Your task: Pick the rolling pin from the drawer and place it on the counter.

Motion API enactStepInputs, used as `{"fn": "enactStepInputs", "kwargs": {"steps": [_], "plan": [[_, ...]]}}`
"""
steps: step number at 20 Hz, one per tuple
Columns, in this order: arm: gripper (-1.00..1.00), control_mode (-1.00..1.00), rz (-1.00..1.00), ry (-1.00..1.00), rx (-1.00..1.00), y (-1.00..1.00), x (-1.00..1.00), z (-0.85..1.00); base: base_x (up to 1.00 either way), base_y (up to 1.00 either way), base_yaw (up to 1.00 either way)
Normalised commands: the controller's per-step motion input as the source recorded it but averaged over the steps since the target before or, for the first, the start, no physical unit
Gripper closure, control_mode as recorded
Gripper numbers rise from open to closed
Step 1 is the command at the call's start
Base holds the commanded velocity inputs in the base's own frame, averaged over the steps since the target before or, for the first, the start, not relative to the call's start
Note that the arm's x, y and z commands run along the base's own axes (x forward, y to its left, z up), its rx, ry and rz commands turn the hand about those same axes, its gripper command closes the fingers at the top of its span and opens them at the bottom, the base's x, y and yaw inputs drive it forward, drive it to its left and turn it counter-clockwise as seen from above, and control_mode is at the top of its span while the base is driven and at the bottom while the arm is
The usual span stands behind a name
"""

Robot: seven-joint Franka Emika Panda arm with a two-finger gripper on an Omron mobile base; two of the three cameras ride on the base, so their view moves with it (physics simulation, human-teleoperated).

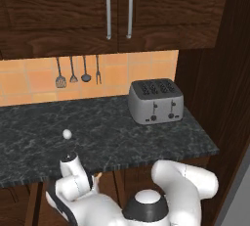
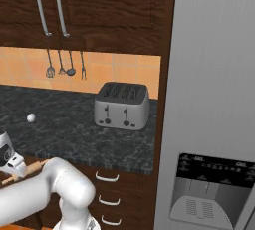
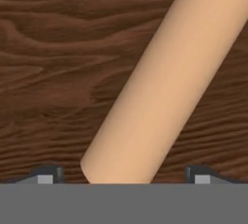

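Through the hand view I see my gripper (image 3: 124, 177) spread wide, a finger tip (image 3: 47, 175) on each side of the pin (image 3: 167, 87) with clear gaps between tips and wood, so it grips nothing. The pin lies flat on the brown wooden floor of the drawer (image 3: 53, 72), running from between the tips up toward the top right corner of that view.

From the right base view, one tan end of the pin (image 2: 27, 170) pokes out beside the wrist, below the front edge of the counter (image 2: 74, 137). From the left base view, the arm reaches down under the counter's front edge (image 1: 112, 169) toward its left part.

On the counter, a small white ball (image 1: 67, 133) sits toward the front left, well apart from the silver toaster (image 1: 156, 101) by the back right corner. Four utensils (image 1: 78, 72) hang on the orange tile wall under the dark cabinets (image 1: 117, 10).
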Motion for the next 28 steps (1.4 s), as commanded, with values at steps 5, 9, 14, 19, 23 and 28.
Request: {"fn": "enactStepInputs", "kwargs": {"steps": [5,9,14,19,23,28], "plan": [[1.00,-1.00,0.01,-0.07,-0.02,0.02,0.00,-0.63,0.00,0.00,0.00],[1.00,-1.00,0.01,-0.07,-0.01,0.08,-0.29,-0.18,0.00,0.00,0.00],[1.00,-1.00,0.01,0.00,0.00,0.24,-0.60,0.35,0.00,0.00,0.00],[1.00,-1.00,0.06,0.00,-0.03,0.37,-0.68,0.99,0.00,0.00,0.00],[1.00,-1.00,0.01,-0.01,-0.01,0.12,-0.44,1.00,0.00,0.00,0.00],[1.00,-1.00,-0.03,-0.03,0.00,-0.04,-0.09,1.00,0.00,0.00,0.00]]}}
